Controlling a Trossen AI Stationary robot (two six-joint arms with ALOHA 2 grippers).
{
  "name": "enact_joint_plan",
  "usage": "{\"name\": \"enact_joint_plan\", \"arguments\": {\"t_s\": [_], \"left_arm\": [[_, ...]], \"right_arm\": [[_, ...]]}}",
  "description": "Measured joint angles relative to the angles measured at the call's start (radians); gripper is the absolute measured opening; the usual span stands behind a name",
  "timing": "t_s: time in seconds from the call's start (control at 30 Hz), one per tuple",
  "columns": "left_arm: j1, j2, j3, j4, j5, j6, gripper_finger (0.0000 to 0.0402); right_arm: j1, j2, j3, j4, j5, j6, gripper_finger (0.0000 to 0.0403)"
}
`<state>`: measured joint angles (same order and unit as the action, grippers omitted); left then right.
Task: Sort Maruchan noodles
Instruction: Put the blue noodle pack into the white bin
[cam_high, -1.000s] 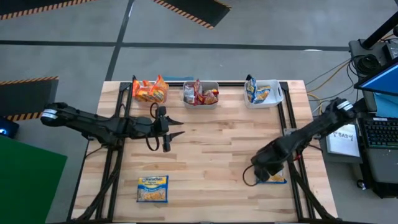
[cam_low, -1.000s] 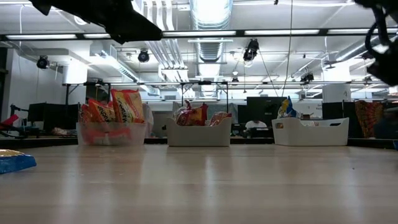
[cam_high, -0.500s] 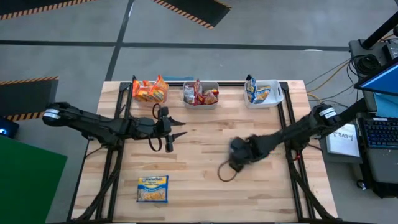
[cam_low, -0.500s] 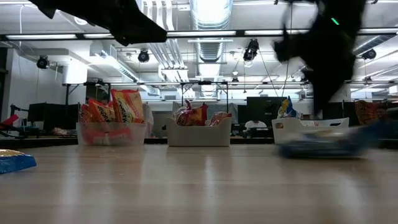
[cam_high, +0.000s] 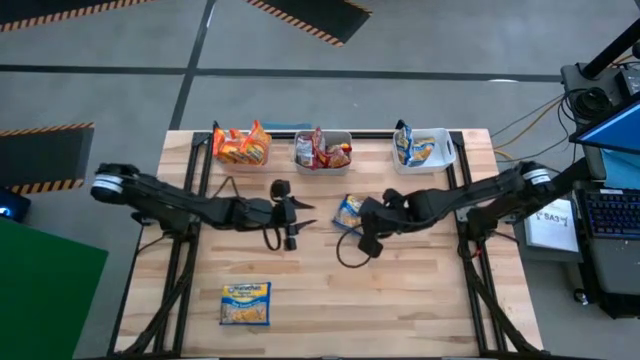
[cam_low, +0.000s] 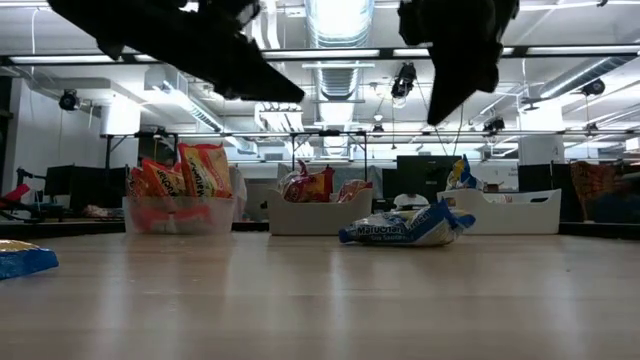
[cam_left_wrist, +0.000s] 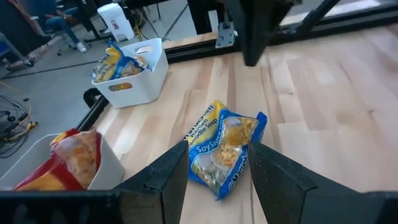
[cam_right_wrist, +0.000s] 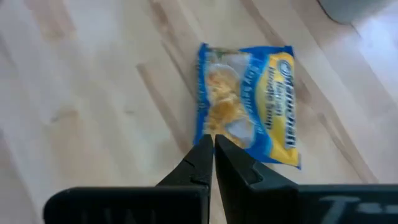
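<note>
One blue-and-yellow Maruchan packet (cam_high: 349, 211) lies flat on the wood in the middle of the table, also seen in the low view (cam_low: 405, 228). My right gripper (cam_high: 363, 218) hovers above its right edge, shut, with the tips (cam_right_wrist: 213, 140) over the packet's rim (cam_right_wrist: 249, 115). My left gripper (cam_high: 298, 224) is open, raised off the table just left of that packet (cam_left_wrist: 224, 149). A second blue packet (cam_high: 246, 303) lies flat near the table's near left corner. Orange, red and blue packets stand in three bins along the far edge.
The bin of orange packets (cam_high: 240, 147), the bin of red packets (cam_high: 323, 152) and the white bin of blue packets (cam_high: 423, 150) line the far edge. A cable loop (cam_high: 350, 255) hangs under my right arm. Bare wood lies between the two loose packets.
My right gripper has swung from the near right of the table toward the middle and far side, and the blue packet came with it; the packet now lies free at mid-table. My left gripper has moved right, toward that packet.
</note>
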<state>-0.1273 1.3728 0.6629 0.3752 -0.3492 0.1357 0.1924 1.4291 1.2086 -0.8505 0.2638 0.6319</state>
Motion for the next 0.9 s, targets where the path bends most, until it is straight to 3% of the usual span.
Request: {"name": "enact_joint_plan", "arguments": {"t_s": [0.57,0.8,0.9], "left_arm": [[0.055,0.433,0.199,0.068,0.001,0.013,0.0151],[0.06,0.526,0.209,0.158,0.001,-0.012,0.0151],[0.06,0.557,0.208,0.203,0.001,-0.021,0.0151]], "right_arm": [[-0.13,-0.266,-0.512,0.4,-0.028,0.012,0.0009],[-0.166,-0.325,-0.597,0.437,-0.034,0.146,0.0015],[-0.194,-0.326,-0.607,0.442,-0.099,0.209,0.0036]]}}
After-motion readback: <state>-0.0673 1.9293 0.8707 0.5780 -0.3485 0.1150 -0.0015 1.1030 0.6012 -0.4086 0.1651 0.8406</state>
